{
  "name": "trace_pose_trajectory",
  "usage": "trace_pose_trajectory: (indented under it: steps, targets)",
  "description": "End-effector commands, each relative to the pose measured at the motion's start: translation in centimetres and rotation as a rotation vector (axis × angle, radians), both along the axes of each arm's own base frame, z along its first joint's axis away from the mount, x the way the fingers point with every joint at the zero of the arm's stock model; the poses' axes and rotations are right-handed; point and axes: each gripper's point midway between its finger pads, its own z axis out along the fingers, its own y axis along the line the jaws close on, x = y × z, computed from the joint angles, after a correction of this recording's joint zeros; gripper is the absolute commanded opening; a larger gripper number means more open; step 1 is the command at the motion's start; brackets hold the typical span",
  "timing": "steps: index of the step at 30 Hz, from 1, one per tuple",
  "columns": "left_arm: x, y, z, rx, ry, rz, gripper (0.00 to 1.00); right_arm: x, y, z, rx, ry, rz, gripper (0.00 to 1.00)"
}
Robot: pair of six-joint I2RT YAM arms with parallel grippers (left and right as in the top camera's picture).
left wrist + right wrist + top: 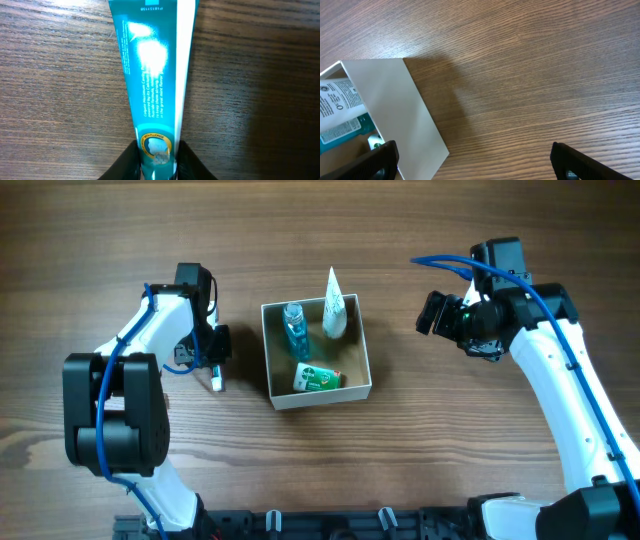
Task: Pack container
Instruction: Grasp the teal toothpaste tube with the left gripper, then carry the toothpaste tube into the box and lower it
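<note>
The container (322, 396), a small white box with a tan inside, stands mid-table. It holds a clear blue bottle (293, 326), a white tube (334, 310) leaning on the far wall and a green tube (318, 377) lying at the front. My left gripper (216, 365) is left of the box and shut on a teal toothpaste tube (152, 75), which lies along the wood ahead of the fingers (157, 162). My right gripper (440, 315) is open and empty, right of the box. In the right wrist view the box's white outer wall (395, 100) is off to the left.
The table is brown wood-grain. Bare wood lies between the box and each gripper. The arm bases stand at the near edge, left (110, 420) and right (590, 500). A blue cable (560, 330) runs along the right arm.
</note>
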Motion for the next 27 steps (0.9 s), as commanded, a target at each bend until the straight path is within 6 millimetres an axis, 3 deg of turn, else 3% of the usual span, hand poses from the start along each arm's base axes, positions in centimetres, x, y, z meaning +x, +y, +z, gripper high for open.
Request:
trace_pose_trajectory:
  steps: [1,9,13,16,21,24,27]
  targets:
    - [-0.2,0.2,-0.5,0.014,0.015,-0.003,0.23,-0.1,0.3,-0.3,0.009,0.014,0.019,0.98]
    - [-0.1,0.2,-0.3,0.013,0.010,-0.003,0.04,-0.2,0.3,-0.3,0.009,0.014,0.019,0.98]
    - [0.8,0.0,1.8,0.007,-0.019,0.000,0.04,-0.1,0.3,-0.3,0.009,0.014,0.019,0.98]
    - [2.0,-0.4,4.9,-0.018,-0.074,0.000,0.04,-0.1,0.3,-0.3,0.009,0.014,0.019,0.98]
    - [3.6,-1.9,12.5,-0.099,-0.245,-0.014,0.04,-0.1,0.3,-0.3,0.009,0.014,0.019,0.98]
    - [3.4,-3.9,16.8,-0.161,-0.372,-0.067,0.04,-0.1,0.3,-0.3,0.009,0.014,0.019,0.98]
    - [2.2,-7.1,20.6,-0.213,-0.487,-0.257,0.04,-0.1,0.3,-0.3,0.008,0.013,0.019,0.98]
